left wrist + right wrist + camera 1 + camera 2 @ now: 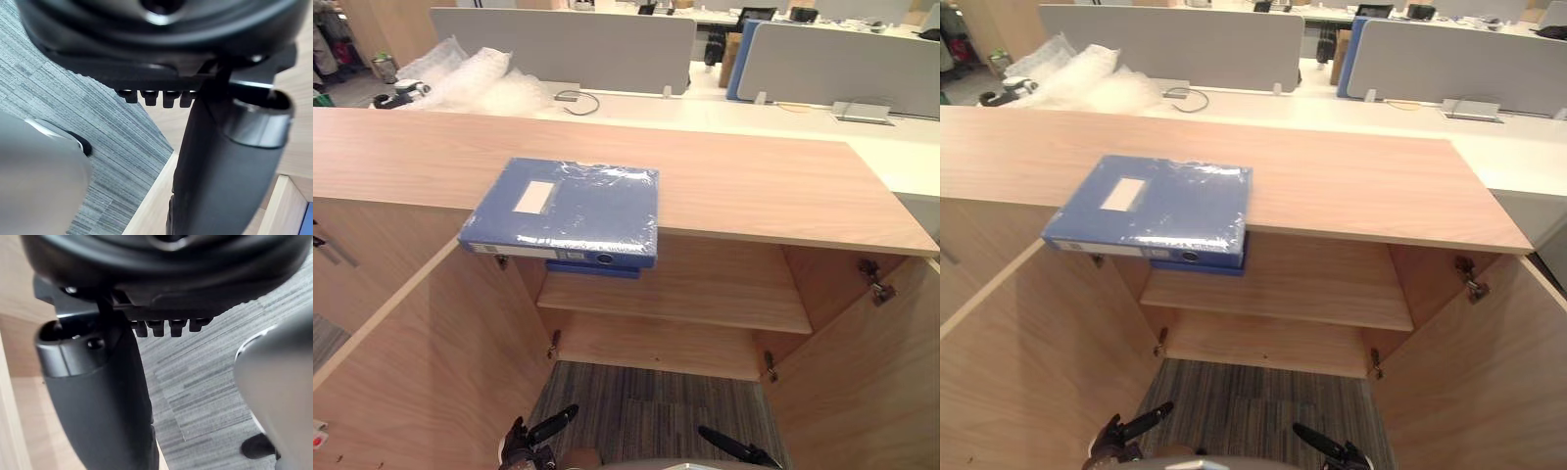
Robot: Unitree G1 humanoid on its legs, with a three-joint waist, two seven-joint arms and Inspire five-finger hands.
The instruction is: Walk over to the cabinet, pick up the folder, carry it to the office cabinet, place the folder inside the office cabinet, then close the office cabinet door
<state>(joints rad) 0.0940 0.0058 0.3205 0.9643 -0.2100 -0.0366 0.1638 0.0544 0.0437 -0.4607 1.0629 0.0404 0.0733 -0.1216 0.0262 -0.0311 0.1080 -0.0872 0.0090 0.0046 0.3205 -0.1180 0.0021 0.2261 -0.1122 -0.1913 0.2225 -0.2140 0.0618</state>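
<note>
Office — grey desk dividers [563, 44], wood cabinet [754, 186], carpet [646, 401]

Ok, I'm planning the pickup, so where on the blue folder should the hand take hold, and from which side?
Probably best to take the folder by its near long edge, coming from the front. It lies flat on the cabinet top, so the other edges leave no room underneath, but this edge juts past the front, open to a grip from above and below.
</note>
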